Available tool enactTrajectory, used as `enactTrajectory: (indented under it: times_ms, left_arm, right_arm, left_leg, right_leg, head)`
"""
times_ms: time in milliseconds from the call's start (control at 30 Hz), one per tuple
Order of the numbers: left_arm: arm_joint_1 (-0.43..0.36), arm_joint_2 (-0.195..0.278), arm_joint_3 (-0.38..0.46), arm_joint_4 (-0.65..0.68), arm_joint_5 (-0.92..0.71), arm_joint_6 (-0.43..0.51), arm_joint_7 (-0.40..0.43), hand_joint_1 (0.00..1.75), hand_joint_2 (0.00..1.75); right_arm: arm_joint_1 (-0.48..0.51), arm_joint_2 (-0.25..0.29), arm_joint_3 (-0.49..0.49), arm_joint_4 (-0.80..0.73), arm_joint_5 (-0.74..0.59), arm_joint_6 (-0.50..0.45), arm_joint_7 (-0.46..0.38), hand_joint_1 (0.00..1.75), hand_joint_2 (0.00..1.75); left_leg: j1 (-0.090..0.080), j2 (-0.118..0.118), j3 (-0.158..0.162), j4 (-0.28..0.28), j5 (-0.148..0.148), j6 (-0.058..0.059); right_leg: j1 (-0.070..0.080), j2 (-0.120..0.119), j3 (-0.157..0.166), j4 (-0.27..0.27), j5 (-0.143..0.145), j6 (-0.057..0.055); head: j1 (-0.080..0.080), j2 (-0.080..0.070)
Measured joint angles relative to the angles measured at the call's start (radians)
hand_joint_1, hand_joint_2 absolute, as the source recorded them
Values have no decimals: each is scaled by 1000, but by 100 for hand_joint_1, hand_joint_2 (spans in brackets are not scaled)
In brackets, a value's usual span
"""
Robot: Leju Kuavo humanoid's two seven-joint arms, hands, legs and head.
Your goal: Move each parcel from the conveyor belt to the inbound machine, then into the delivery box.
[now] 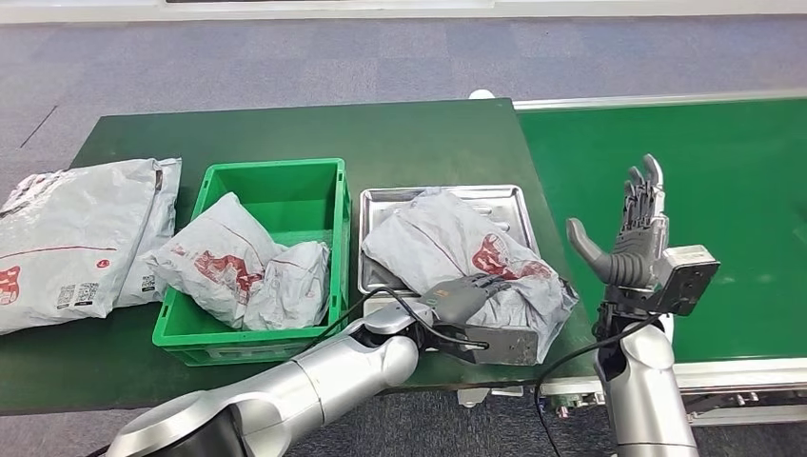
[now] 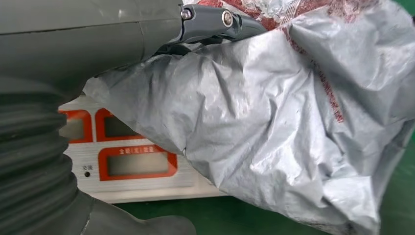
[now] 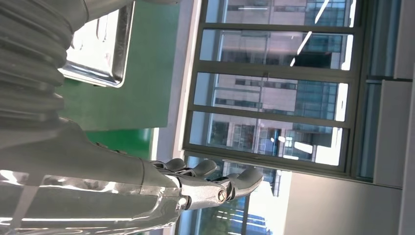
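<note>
A crumpled grey parcel (image 1: 457, 243) with red print lies on the inbound machine's metal tray (image 1: 438, 192) and overhangs its near edge. My left hand (image 1: 464, 295) is open at that near edge, fingers (image 2: 215, 22) laid over the top. The parcel (image 2: 274, 127) fills the left wrist view, above the machine's front panel with its orange-framed displays (image 2: 132, 161). My right hand (image 1: 633, 233) is raised over the near edge of the green conveyor belt (image 1: 723, 171), fingers spread and holding nothing; the right wrist view shows this hand (image 3: 205, 183) against windows. The green delivery box (image 1: 271, 167) stands left of the tray.
Two grey parcels (image 1: 214, 262) (image 1: 295, 281) lie inside the delivery box. Large flat grey parcels (image 1: 67, 238) lie on the green table at the far left. A corner of the metal tray (image 3: 105, 44) shows in the right wrist view.
</note>
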Motion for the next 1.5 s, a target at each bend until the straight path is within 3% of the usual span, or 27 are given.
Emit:
enactTrajectory:
  times_ms: [100, 233, 267, 567, 933, 1033, 1200, 1300, 1500]
  left_arm:
    - [-6, 0, -18, 11, -2, 10, 13, 3, 175]
    - [-7, 0, -36, 25, -15, 51, 56, 167, 175]
    - [-7, 0, -38, 30, -18, 68, 63, 175, 175]
    - [-18, 0, -43, 74, -30, 215, 54, 175, 175]
    - [-1, 0, 11, 115, 32, 399, -97, 175, 175]
    - [12, 0, 56, 120, 82, 474, -217, 175, 175]
    - [32, 0, 199, 106, 173, 608, -543, 175, 175]
    - [42, 0, 310, 78, 144, 687, -693, 175, 175]
    - [59, 0, 448, 42, 112, 715, -740, 175, 175]
  right_arm:
    - [-1, 1, 0, 0, 2, 0, 0, 0, 175]
    - [-2, 1, 4, 1, 6, -1, 2, 0, 175]
    - [-3, 1, 6, 1, 8, -2, 3, 0, 175]
    - [-28, 6, 26, 10, 11, -9, 13, 0, 175]
    - [-57, 7, 49, 41, 33, -17, 36, 0, 175]
    - [-64, 7, 54, 51, 37, -18, 37, 0, 175]
    - [-87, 7, 68, 72, 38, -19, 41, 0, 175]
    - [-100, 7, 74, 87, 34, -22, 42, 0, 175]
    - [-109, 7, 78, 104, 29, -22, 42, 0, 175]
  left_leg:
    - [0, 0, 1, 0, 0, 0]
    - [0, 1, 3, 0, 0, 0]
    - [0, 1, 4, 0, 0, 0]
    - [0, 1, 4, 0, 1, 0]
    - [0, 0, 3, 0, 0, 0]
    - [0, 0, 2, 0, 0, 0]
    - [0, 0, 1, 0, 0, 0]
    - [0, 0, 1, 0, 1, 0]
    - [0, -1, 1, 0, 1, 0]
  right_leg:
    - [0, 0, 2, 0, 0, 0]
    - [0, 0, 3, 0, 0, 0]
    - [0, 0, 3, 0, 0, 0]
    - [0, 1, 4, 0, 1, -1]
    - [0, 0, 3, 0, 1, -1]
    - [0, 0, 2, 0, 0, 0]
    - [0, 0, 1, 0, 0, 0]
    - [0, 0, 1, 0, 0, 0]
    - [0, 0, 1, 0, 0, 0]
  head:
    - [0, 0]
    - [0, 0]
    - [0, 0]
    - [0, 0]
    - [0, 0]
    - [0, 0]
    - [0, 0]
    - [0, 0]
    - [0, 0]
